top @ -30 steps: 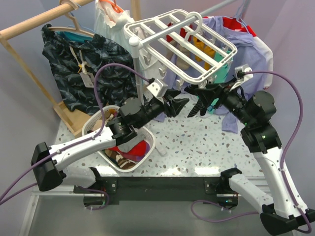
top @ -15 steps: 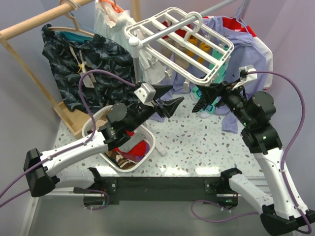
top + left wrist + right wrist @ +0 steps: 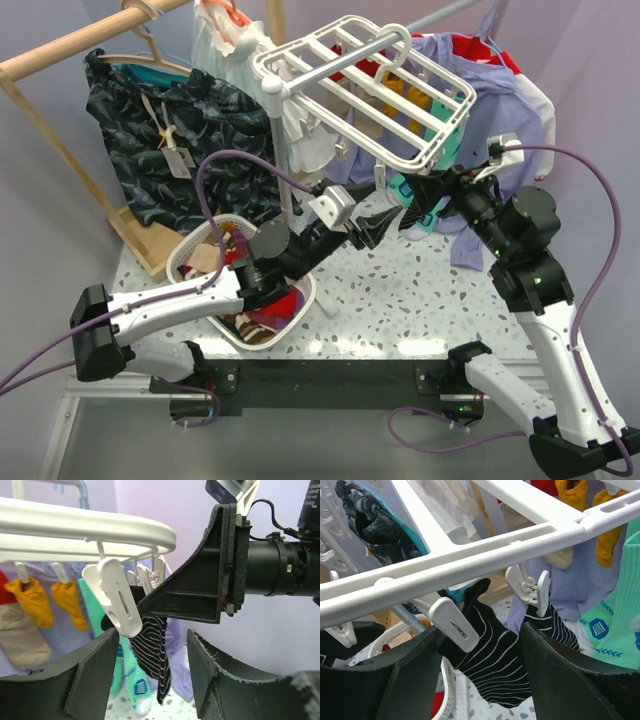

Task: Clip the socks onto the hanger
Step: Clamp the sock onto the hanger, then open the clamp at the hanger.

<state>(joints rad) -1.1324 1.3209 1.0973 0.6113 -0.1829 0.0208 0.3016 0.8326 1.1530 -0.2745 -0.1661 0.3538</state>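
The white grid hanger (image 3: 372, 82) hangs tilted at the top centre, its bars crossing the left wrist view (image 3: 80, 527) and the right wrist view (image 3: 470, 562). My left gripper (image 3: 385, 220) is open and empty under its near corner, below a white clip (image 3: 117, 600). My right gripper (image 3: 412, 205) faces it, open, its jaws either side of a clipped black striped sock (image 3: 495, 665) without closing on it. A red cloth (image 3: 287, 300) lies in the basket; I cannot tell whether it is a red sock.
A white oval basket (image 3: 305, 275) with mixed laundry stands at the front left. Teal (image 3: 615, 625), orange (image 3: 32, 600) and tan (image 3: 22, 637) socks hang from the hanger's clips. A dark garment on a wooden rail (image 3: 70, 45) hangs at the left, lilac cloth (image 3: 500, 110) at the right.
My left gripper has moved right and a little up, close to the right gripper under the hanger's near corner. The right arm has hardly moved.
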